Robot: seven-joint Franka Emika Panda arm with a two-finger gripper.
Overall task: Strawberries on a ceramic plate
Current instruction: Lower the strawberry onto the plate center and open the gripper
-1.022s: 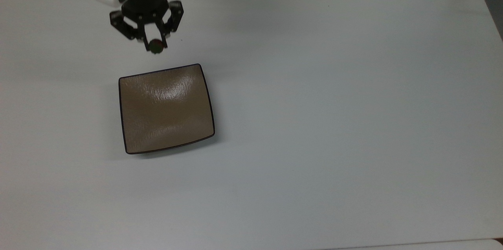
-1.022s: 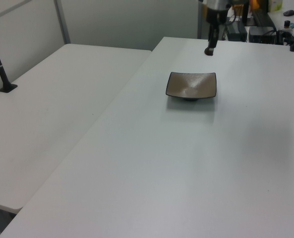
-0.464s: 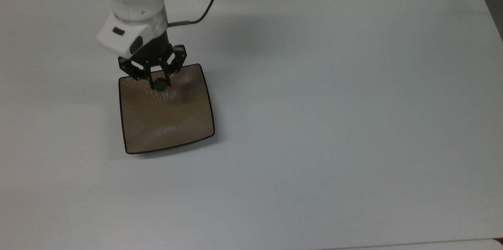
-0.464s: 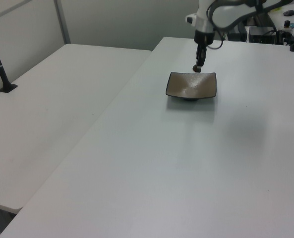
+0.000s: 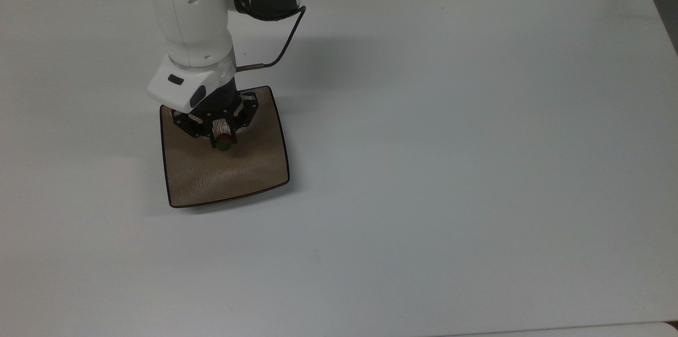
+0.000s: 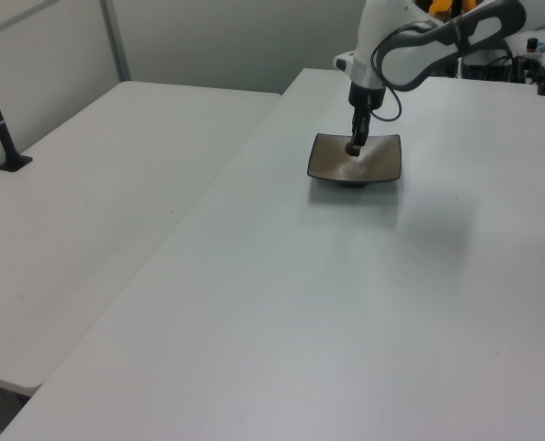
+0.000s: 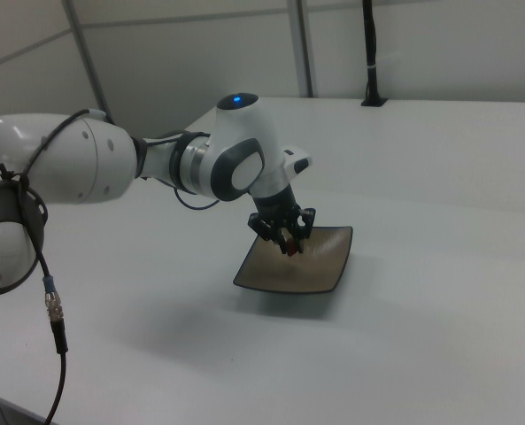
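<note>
Plain white worktop (image 5: 450, 141), pretty bare; just the square tan-brown ceramic plate (image 5: 233, 180) sitting flat on it, toward the top view's left side.

In the top view the pincer (image 5: 223, 138) covers part of the ceramic plate's (image 5: 228, 178) far side; the arm's base is cut off.

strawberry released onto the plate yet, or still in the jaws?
Still in the jaws. The strawberry sits between the fingertips of the gripper, over the ceramic plate. Whether it touches the glaze: cannot tell.
</note>
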